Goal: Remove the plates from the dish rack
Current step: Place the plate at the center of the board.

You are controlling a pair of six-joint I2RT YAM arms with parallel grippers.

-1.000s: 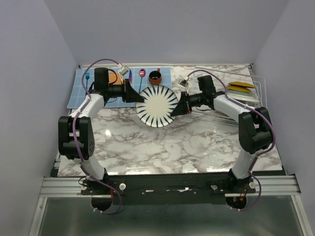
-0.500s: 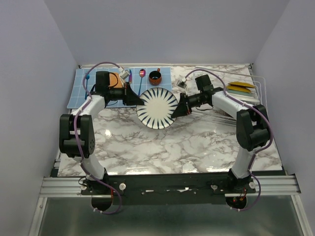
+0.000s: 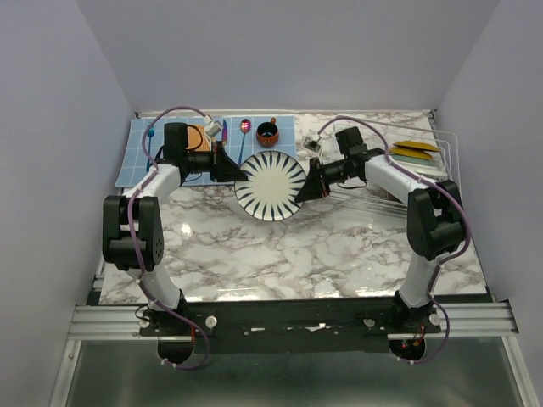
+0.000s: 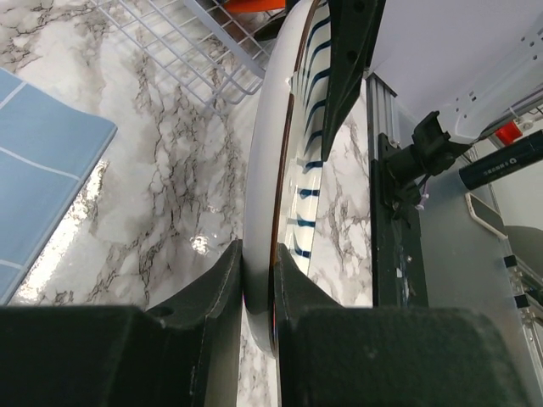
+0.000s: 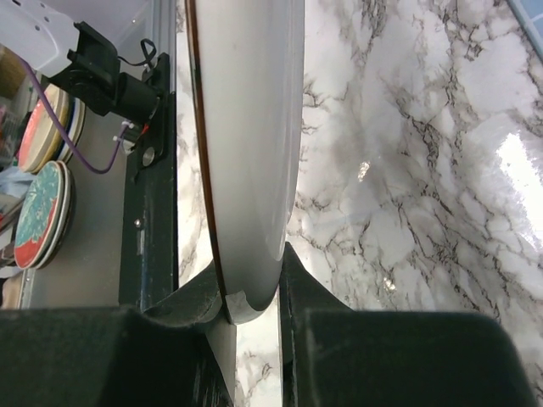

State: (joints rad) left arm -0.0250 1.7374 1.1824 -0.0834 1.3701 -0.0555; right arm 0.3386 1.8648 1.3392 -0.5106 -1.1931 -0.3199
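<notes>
A white plate with black radial stripes [image 3: 270,185] hangs tilted above the marble table, held by both arms. My left gripper [image 3: 240,172] is shut on its left rim, and in the left wrist view the plate's edge [image 4: 271,170] is pinched between the fingers of that gripper [image 4: 259,271]. My right gripper [image 3: 304,188] is shut on the right rim; the right wrist view shows the plate's white underside [image 5: 250,170] clamped in it [image 5: 252,292]. The white wire dish rack [image 3: 441,153] stands at the right, with a yellow plate [image 3: 416,147] and others still in it.
A blue mat [image 3: 140,153] lies at the back left with an orange woven disc [image 3: 197,136], a small mug and utensils [image 3: 244,127]. The rack's wire grid [image 4: 187,42] is to the right of the plate. Stacked plates [image 5: 47,212] sit off the table.
The striped plate stays in about the same place with both grips unchanged. The right arm's wrist has shifted slightly toward the back left.
</notes>
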